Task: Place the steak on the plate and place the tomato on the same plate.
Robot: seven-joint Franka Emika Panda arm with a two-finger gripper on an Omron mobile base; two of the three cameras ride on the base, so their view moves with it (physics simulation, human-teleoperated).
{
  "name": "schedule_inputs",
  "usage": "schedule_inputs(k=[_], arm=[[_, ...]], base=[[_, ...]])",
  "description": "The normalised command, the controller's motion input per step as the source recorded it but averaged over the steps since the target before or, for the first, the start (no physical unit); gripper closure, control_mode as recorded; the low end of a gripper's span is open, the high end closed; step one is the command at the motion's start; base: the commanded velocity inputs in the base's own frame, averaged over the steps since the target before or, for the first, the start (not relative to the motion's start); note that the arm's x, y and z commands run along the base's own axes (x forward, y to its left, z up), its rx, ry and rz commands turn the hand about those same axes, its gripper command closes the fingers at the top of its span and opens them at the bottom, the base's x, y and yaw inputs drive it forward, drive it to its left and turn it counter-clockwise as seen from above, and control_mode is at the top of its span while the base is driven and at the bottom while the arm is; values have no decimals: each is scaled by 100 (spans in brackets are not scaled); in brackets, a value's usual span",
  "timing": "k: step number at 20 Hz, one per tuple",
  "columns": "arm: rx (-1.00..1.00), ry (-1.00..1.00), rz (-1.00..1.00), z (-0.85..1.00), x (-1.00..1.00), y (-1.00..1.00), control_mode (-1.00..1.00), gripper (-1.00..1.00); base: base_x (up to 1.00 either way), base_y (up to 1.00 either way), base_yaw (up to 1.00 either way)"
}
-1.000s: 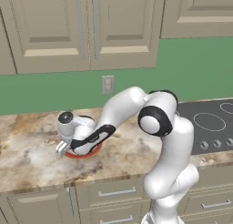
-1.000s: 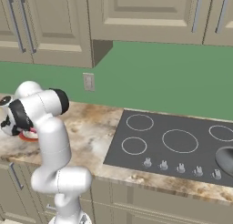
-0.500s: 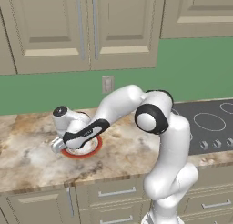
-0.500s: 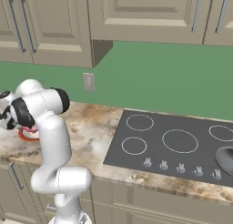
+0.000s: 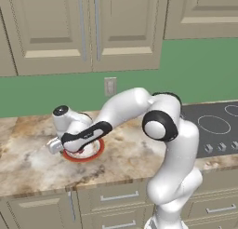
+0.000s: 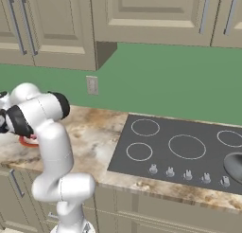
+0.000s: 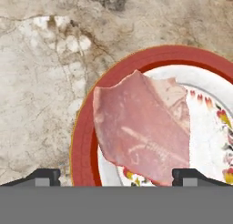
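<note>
The steak (image 7: 143,129), a flat pale pink slab, lies on the plate (image 7: 86,145), overlapping the white centre and the inner edge of the broad red rim. My gripper (image 7: 116,176) hangs open just above it, the two dark fingertips (image 7: 45,176) far apart and touching nothing. In the left base view the hand hovers over the plate (image 5: 82,157) on the marble counter. A sliver of the plate (image 6: 28,142) peeks out behind the arm in the right base view. The tomato is out of view.
A black cooktop (image 6: 184,147) fills the counter to the right, with a small grey pan (image 6: 235,165) at its far right edge. A wall outlet (image 5: 110,86) sits on the green backsplash under the beige cabinets. Marble counter (image 5: 28,153) stretches left of the plate.
The jaws have gone from nearly shut to wide open. The hand has shifted a little left over the plate.
</note>
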Motion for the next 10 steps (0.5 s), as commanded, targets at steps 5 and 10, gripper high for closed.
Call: schedule_inputs(k=[5,10], arm=[[11,0,-16,28,-35,-39,-100,-100],[15,0,-15,24,-36,-58,-100,-100]], base=[[0,0,0],[0,0,0]])
